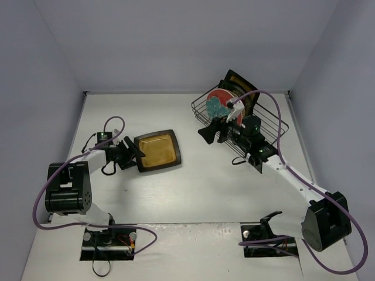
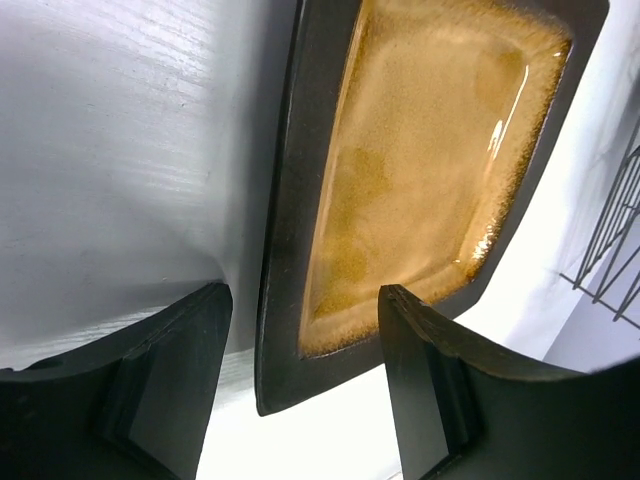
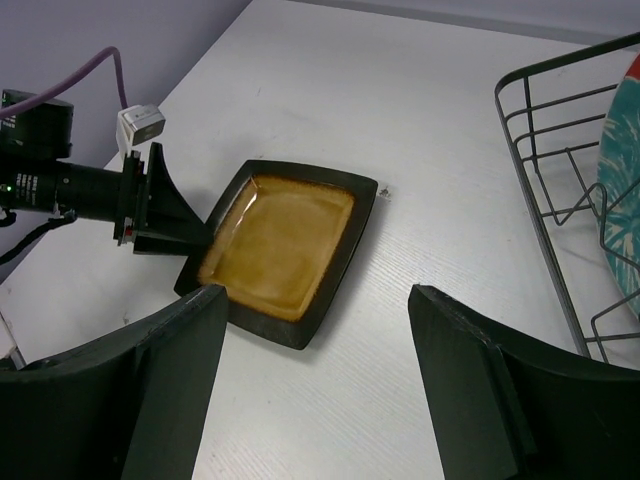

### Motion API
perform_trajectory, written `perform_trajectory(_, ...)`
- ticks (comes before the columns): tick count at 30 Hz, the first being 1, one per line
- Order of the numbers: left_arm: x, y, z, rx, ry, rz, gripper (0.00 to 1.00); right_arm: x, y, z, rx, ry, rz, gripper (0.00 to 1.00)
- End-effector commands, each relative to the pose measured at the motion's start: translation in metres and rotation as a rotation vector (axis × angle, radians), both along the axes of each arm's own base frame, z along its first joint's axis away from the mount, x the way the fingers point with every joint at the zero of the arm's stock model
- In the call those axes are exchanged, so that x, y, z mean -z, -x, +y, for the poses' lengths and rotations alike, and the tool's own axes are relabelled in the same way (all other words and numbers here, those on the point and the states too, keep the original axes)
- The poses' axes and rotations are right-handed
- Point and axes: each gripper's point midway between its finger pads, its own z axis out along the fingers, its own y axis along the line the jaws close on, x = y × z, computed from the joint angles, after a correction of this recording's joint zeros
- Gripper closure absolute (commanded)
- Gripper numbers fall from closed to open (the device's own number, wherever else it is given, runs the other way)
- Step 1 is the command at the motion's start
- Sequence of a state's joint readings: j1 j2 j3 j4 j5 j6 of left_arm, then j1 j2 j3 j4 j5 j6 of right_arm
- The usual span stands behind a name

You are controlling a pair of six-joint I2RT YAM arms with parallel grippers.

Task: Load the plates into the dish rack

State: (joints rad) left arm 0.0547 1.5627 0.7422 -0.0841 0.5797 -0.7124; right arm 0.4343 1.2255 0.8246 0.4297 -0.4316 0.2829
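Note:
A square amber plate with a dark rim (image 1: 157, 150) lies flat on the table left of centre. My left gripper (image 1: 131, 153) is open, and its jaws straddle the plate's near-left edge without closing on it; the left wrist view shows the plate (image 2: 420, 170) between the fingers (image 2: 180, 380). The black wire dish rack (image 1: 199, 114) stands at the back right. It holds a round red-teal floral plate (image 1: 218, 105) upright and a second amber square plate (image 1: 237, 82) leaning at its far end. My right gripper (image 1: 212, 130) is open and empty beside the rack's left side, above the table. The other plates are in the rack.
The right wrist view shows the amber plate (image 3: 280, 245), my left gripper (image 3: 160, 210) at its edge, and the rack's corner (image 3: 545, 200) with the floral plate (image 3: 620, 200). Grey walls close in the table on three sides. The arm bases and cables sit along the near edge.

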Motion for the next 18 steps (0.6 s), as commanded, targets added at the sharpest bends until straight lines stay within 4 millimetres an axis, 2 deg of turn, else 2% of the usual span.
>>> perform_trajectory(1,0.033,0.025,0.008,-0.053,-0.042,0.126,0.39,-0.027,0.004,0.002,0.004,-0.058,-0.079,0.26)
perform_trajectory(9,0.063,0.024,0.004,-0.047,-0.096,0.198,0.39,-0.013,0.01,0.006,-0.002,-0.058,-0.037,0.26)
perform_trajectory(11,0.07,0.028,-0.006,-0.025,-0.096,0.219,0.4,-0.008,0.011,0.007,-0.003,-0.056,-0.024,0.26)
perform_trajectory(13,0.076,0.028,-0.007,-0.03,-0.089,0.225,0.48,-0.004,0.012,0.009,-0.009,-0.056,-0.01,0.26)
perform_trajectory(14,0.08,0.029,-0.007,-0.035,-0.092,0.23,0.55,-0.001,0.013,0.011,-0.013,-0.055,-0.001,0.26)
perform_trajectory(15,0.085,0.031,-0.007,-0.036,-0.105,0.242,0.66,0.002,0.015,0.014,-0.02,-0.053,0.004,0.26)
perform_trajectory(18,0.088,0.029,-0.013,-0.032,-0.095,0.23,0.81,0.016,0.015,0.019,-0.015,-0.047,0.045,0.26)
